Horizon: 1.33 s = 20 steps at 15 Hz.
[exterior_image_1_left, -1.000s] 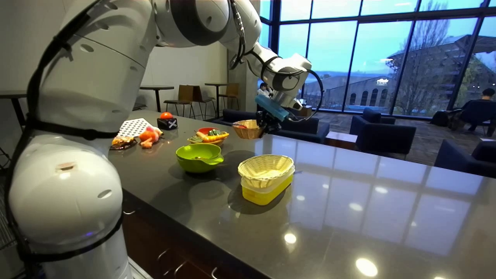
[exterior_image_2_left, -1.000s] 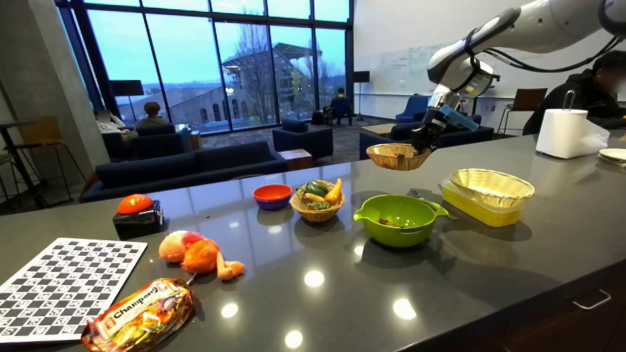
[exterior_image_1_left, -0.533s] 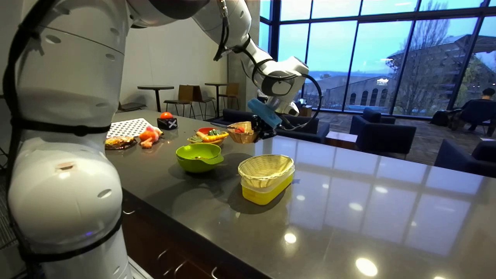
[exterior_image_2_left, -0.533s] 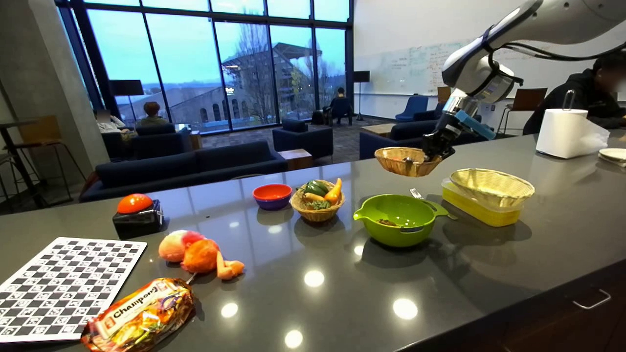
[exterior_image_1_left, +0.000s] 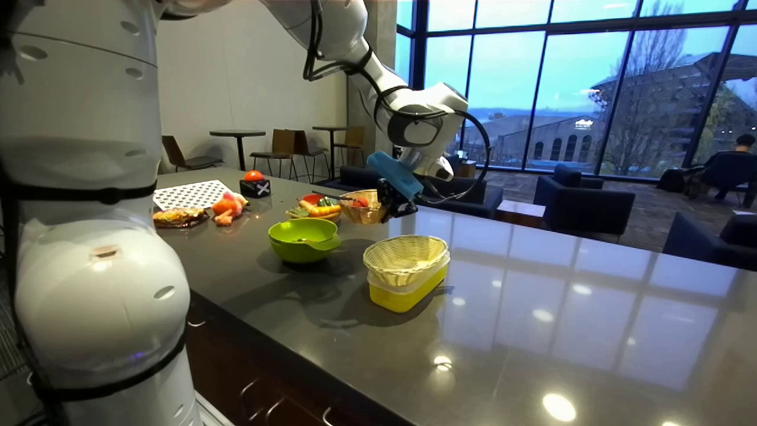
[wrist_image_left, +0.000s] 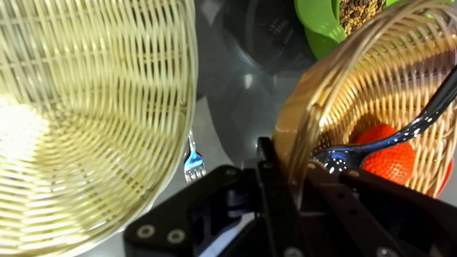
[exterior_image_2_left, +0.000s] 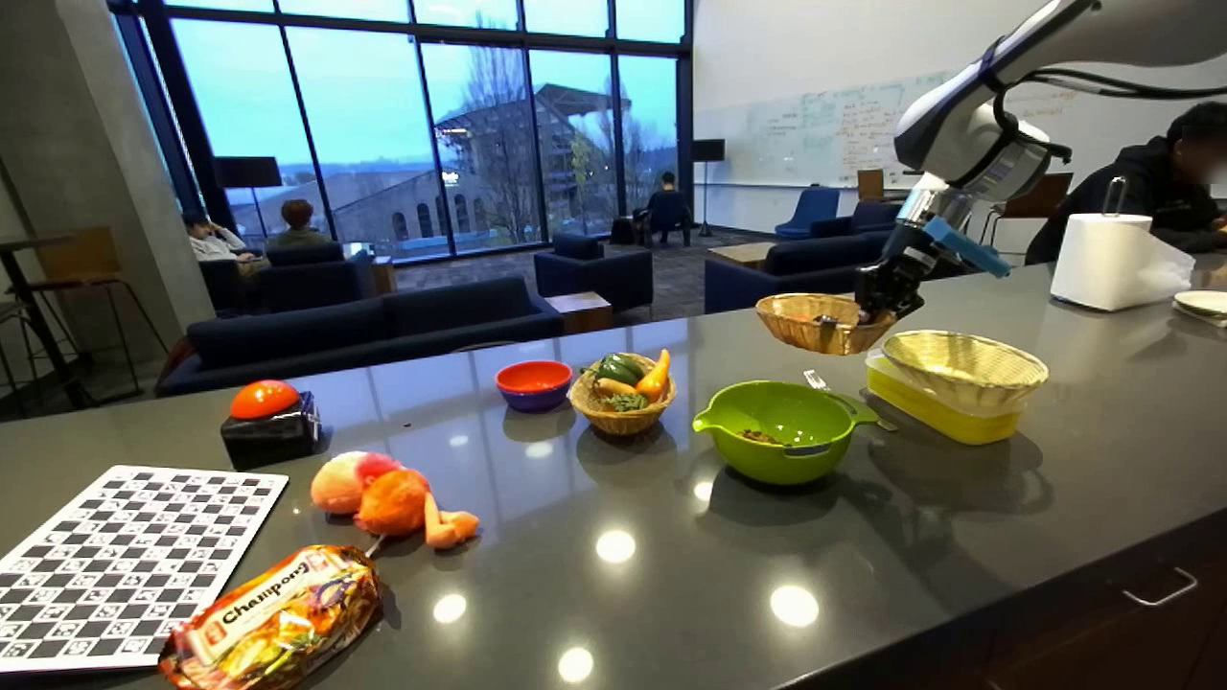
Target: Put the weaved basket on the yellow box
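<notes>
Evidently, in an exterior view the gripper (exterior_image_2_left: 870, 311) holds the woven basket (exterior_image_2_left: 820, 333) aloft. In an exterior view a pale basket (exterior_image_1_left: 406, 260) tops the yellow box (exterior_image_1_left: 408, 296). In the wrist view fingers (wrist_image_left: 268, 185) pinch the woven basket's rim, beside the pale one — best shift across, then lower level, keeping the dark utensil (wrist_image_left: 403, 135) in.

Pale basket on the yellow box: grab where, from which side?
Likely the rim of the pale basket, midway along a long side, straight down from above: it sits mouth up, and its thin woven wall flares up past the yellow box. The pincer would first need to let go of the brown basket.
</notes>
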### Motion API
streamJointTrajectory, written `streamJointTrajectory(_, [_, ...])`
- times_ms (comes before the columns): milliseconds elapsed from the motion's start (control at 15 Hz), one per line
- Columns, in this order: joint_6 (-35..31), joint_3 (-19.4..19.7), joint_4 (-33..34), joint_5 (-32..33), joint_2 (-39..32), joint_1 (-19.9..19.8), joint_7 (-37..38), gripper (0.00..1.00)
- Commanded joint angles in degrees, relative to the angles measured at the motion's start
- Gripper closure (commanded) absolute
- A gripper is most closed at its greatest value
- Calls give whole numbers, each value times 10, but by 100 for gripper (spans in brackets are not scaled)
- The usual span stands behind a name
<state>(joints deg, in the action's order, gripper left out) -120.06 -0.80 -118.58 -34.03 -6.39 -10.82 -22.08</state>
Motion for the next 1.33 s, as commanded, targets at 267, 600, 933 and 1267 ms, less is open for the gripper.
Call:
streamJointTrajectory(267, [-51,39,-109,-18,112,25,-14,98])
streamJointTrajectory(600, [-58,66,-155,-31,151,28,-28,98])
streamJointTrajectory(933, [-48,94,-182,-24,179,26,-42,98])
streamJointTrajectory(1267, [-29,116,-189,-10,196,25,-51,98])
